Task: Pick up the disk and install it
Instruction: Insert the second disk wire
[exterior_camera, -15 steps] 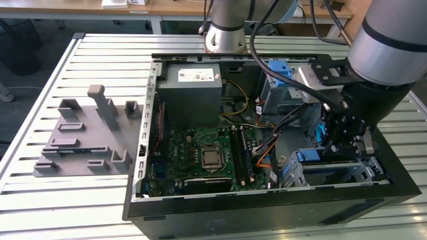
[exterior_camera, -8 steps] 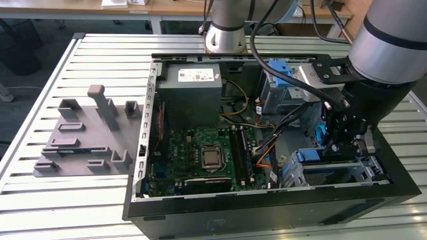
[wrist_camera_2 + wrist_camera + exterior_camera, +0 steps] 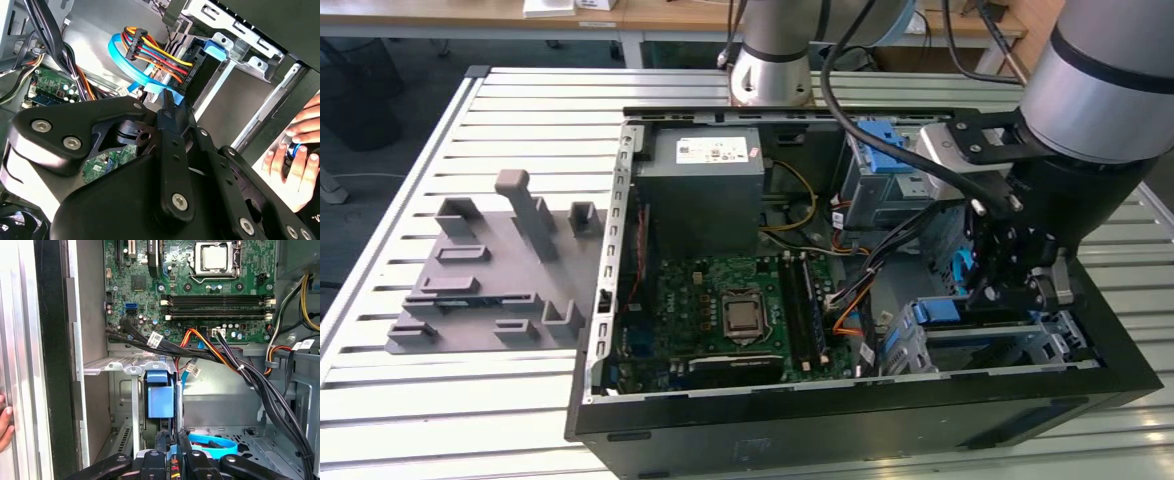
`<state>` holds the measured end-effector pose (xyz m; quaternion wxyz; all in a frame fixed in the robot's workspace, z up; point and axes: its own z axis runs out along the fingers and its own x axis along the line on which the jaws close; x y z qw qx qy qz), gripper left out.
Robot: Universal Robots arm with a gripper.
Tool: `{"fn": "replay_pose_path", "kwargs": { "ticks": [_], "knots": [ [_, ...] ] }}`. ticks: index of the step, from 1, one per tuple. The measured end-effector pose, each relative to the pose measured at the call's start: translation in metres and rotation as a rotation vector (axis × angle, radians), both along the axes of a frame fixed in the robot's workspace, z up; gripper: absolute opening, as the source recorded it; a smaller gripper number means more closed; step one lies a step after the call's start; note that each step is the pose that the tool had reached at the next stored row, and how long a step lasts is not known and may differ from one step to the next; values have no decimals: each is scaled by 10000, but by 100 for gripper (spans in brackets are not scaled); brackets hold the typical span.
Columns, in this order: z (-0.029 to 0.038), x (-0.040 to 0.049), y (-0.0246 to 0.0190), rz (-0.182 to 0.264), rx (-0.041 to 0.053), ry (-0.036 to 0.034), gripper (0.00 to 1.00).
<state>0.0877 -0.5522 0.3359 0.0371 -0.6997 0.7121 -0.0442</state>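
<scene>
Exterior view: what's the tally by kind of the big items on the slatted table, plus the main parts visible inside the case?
Robot arm: 1
Open computer case: 1
Grey plastic fixture: 1
Power supply box: 1
Motherboard: 1
Total: 5

The exterior view looks down from above and in front at the open computer case on the slatted worktop, taking in part of the arm. The first wrist view sits close inside the case, facing along the gripper toward the motherboard (also seen in the exterior view). The second wrist view looks from behind the gripper's linkage at the cable bundle, very near.
</scene>
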Motion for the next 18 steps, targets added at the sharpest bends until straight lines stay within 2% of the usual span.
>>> {"fn": "replay_pose_path", "kwargs": {
  "ticks": [15,16,17,18],
  "knots": [
    [77,0,5,0,3,0,24],
    [78,0,6,0,3,0,22],
    [78,0,6,0,3,0,16],
    [79,0,6,0,2,0,16]
  ]
}}
